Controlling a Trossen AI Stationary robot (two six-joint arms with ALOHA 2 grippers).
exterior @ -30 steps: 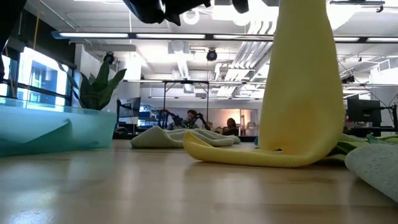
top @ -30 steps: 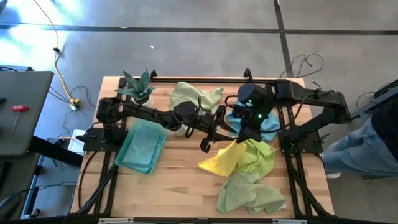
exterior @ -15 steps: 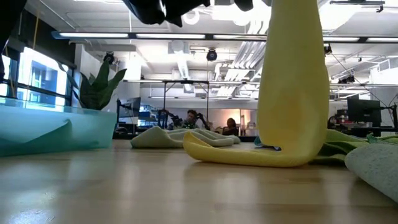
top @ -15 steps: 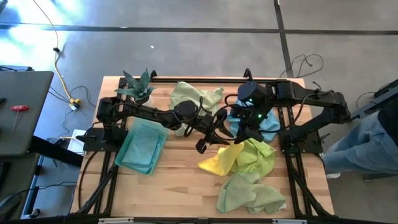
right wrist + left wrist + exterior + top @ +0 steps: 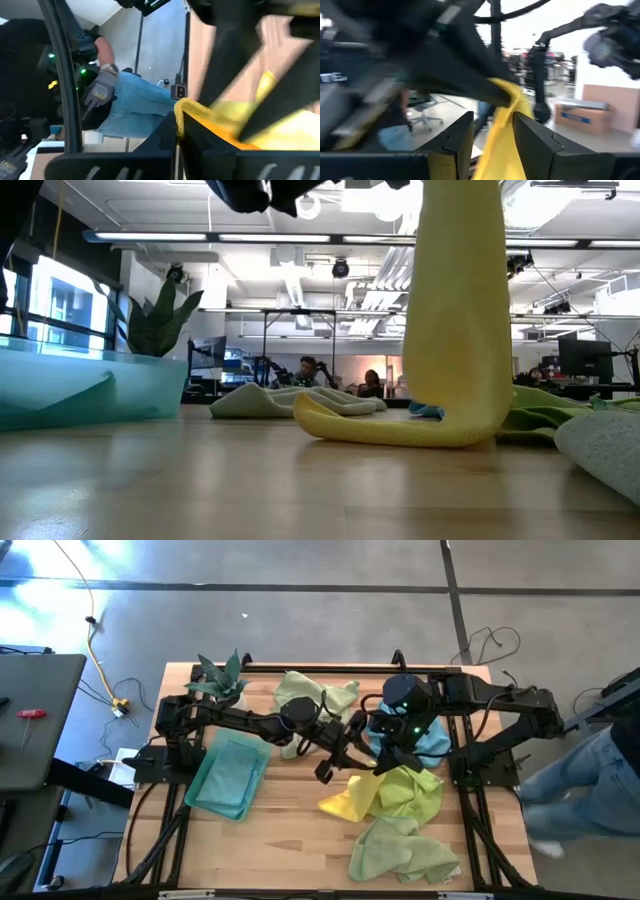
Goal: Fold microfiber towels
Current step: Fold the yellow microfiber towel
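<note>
A bright yellow towel (image 5: 352,798) hangs as a column (image 5: 460,300) from my right gripper (image 5: 386,754), which is shut on its top above the table's middle. My left gripper (image 5: 330,765) reaches in from the left. The yellow cloth (image 5: 502,135) fills the gap between its fingers below the right gripper's hold. A folded teal towel (image 5: 230,775) lies flat at the left. Crumpled pale green towels lie at the far middle (image 5: 315,695) and near right (image 5: 405,850). A sky blue towel (image 5: 432,743) lies under the right arm. My left gripper is part open around a bunched stretch of the hanging yellow towel (image 5: 499,142), its two fingers not yet closed on it. The fingers come in roughly level from the table's left and lie across the cloth, which runs upright through them. My right gripper holds the towel's bunched top (image 5: 187,109), fingers slanting down from the right. How many layers it has, I cannot tell. The towel hangs below it, and its lower end (image 5: 370,430) lies on the table.
A spiky potted plant (image 5: 222,680) stands at the far left corner. Another pale green towel (image 5: 418,790) lies beside the yellow one. A person in jeans (image 5: 600,770), with a gloved hand (image 5: 102,91), stands off the table's right edge. Bare wood (image 5: 290,840) lies in front.
The hanging yellow towel has shifted a little toward the table's left, and its lower end has stayed on the wood. Both grippers have tilted slightly in place without opening or shutting. The person at the right has moved.
</note>
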